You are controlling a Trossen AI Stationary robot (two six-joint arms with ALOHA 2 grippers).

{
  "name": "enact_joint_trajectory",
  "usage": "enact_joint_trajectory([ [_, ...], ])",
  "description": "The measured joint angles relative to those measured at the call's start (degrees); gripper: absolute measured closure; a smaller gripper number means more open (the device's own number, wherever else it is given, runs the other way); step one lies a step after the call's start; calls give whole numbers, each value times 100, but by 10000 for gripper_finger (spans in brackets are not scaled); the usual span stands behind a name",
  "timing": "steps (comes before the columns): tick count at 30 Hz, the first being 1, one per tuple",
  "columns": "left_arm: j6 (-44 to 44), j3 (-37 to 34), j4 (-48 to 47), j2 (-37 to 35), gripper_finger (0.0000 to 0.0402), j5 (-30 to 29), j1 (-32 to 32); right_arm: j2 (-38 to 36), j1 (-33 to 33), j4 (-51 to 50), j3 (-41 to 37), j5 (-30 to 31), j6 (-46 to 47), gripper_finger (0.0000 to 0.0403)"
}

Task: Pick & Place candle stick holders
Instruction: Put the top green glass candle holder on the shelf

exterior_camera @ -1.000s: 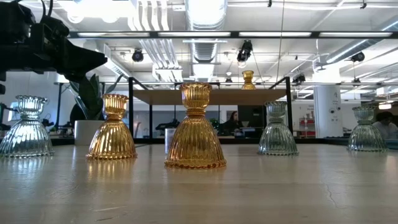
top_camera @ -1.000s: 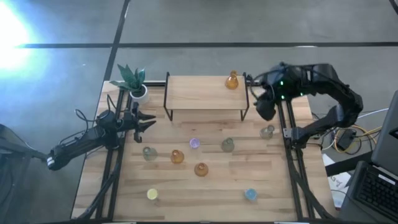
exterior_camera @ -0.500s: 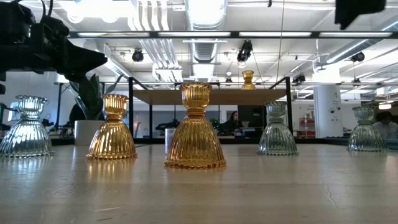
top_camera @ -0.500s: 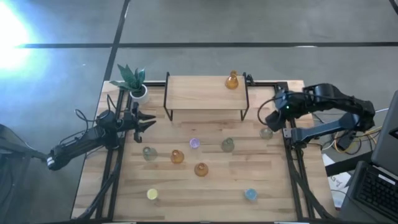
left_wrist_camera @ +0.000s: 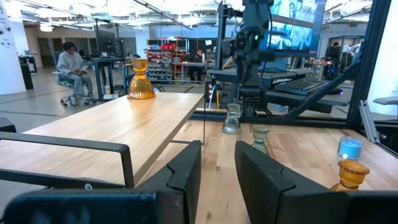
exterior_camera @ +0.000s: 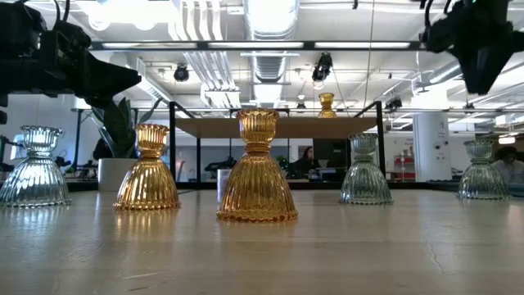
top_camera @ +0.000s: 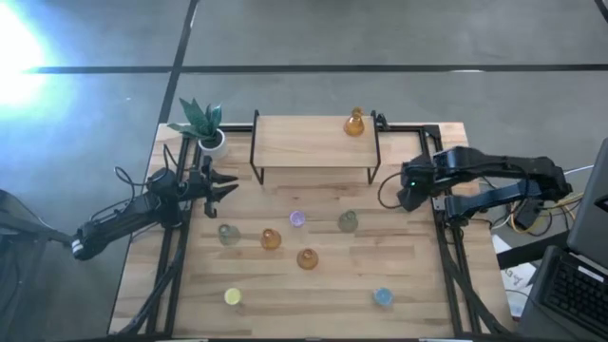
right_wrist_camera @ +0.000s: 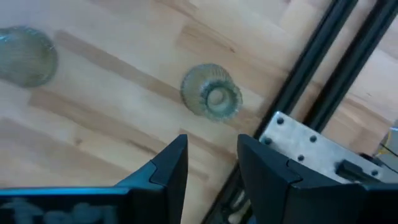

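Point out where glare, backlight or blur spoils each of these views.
High view: a white glare patch washes out the floor at the upper left. Low view: bright ceiling lights backlight the arms into silhouettes. Right wrist view: the grey-green holder and the wood look soft and smeared. Left wrist view: evenly lit, with its own fingers blurred.

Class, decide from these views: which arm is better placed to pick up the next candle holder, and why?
Probably the right. The right gripper hangs open directly above a clear grey-green holder near the table's right edge. The left gripper waits open by the plant, with no holder beneath it.
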Motion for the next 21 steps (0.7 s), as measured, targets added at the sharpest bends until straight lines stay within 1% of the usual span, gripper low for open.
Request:
enact_joint_trajectory([
  [5, 0, 0, 0, 0, 298, -1, 2, 101, 0, 724, -454, 35, -172, 248],
  [8, 0, 0, 0, 0, 298, 1, 2, 119, -6, 996, -702, 120, -194, 244],
  [21, 0, 0, 0, 0, 298, -1, 2, 145, -2, 1448, -1387, 116, -13, 243],
])
